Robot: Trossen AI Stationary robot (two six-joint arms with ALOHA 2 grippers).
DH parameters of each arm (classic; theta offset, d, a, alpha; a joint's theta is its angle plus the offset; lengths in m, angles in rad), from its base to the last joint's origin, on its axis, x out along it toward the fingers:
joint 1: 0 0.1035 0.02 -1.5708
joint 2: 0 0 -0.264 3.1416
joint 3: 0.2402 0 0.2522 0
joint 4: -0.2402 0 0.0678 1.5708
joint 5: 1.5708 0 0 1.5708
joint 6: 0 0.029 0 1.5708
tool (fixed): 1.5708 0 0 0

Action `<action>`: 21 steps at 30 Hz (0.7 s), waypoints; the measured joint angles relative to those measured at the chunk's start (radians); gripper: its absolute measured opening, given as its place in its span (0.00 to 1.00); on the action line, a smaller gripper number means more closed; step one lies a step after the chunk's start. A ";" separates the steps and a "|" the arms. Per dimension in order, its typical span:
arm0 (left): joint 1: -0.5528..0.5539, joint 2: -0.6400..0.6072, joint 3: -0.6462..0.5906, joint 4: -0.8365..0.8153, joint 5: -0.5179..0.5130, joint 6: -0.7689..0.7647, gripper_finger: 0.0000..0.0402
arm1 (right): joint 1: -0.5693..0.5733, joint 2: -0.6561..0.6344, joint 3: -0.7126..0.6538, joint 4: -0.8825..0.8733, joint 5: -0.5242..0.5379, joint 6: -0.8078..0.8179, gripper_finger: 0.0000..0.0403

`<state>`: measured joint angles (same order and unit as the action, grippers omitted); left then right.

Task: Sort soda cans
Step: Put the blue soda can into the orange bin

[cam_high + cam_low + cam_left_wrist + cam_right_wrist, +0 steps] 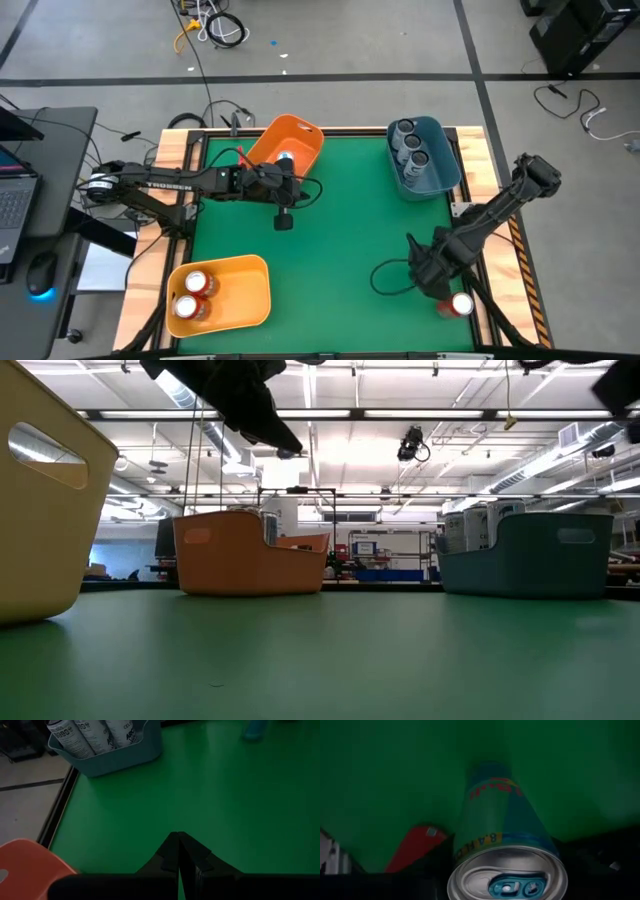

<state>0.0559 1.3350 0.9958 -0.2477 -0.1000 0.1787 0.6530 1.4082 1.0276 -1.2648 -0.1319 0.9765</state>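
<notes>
At the near right corner of the green surface [340, 240], the right pincer [437, 283] is down around an upright white-and-light-blue soda can with a silvery top [506, 851], its fingers on either side of it; whether they already press on it I cannot tell. Just beside it stands a red-orange soda can [460, 305], close to the surface's edge. At the near left corner, a yellow plastic bin [250, 290] holds two more red-orange cans with silvery tops [192, 296]. Farther back, the left pincer [284, 216] hangs over the surface with its fingers pressed together and nothing between them, just in front of the orange plastic bin [295, 140], where one silvery can top [285, 160] shows. At the far right, the blue plastic bin [445, 160] holds three white cans [412, 146] in a row.
</notes>
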 joint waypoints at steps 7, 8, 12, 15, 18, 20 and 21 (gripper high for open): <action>0.000 0.000 0.021 -0.031 -0.019 0.000 0.01 | -0.215 0.002 0.048 0.012 0.178 -0.257 0.55; 0.000 0.000 0.030 -0.037 -0.025 -0.001 0.01 | -0.253 0.002 0.060 0.010 0.196 -0.296 0.55; 0.000 -0.009 0.057 -0.071 -0.032 0.007 0.01 | -0.417 0.002 0.104 0.031 0.240 -0.466 0.55; 0.003 -0.026 0.063 -0.068 -0.032 0.015 0.01 | -0.546 0.006 0.137 0.071 0.251 -0.596 0.55; 0.003 -0.049 0.038 -0.054 -0.032 0.015 0.01 | -0.664 0.042 0.202 0.100 0.271 -0.708 0.55; 0.004 -0.072 0.007 -0.029 -0.032 0.015 0.01 | -0.725 0.092 0.260 0.099 0.275 -0.784 0.55; 0.005 -0.084 -0.011 -0.013 -0.032 0.015 0.01 | -0.753 0.122 0.294 0.100 0.275 -0.821 0.55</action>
<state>0.0607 1.2510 0.9853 -0.2605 -0.1320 0.1936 -0.1005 1.5305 1.3212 -1.1647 0.1430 0.1553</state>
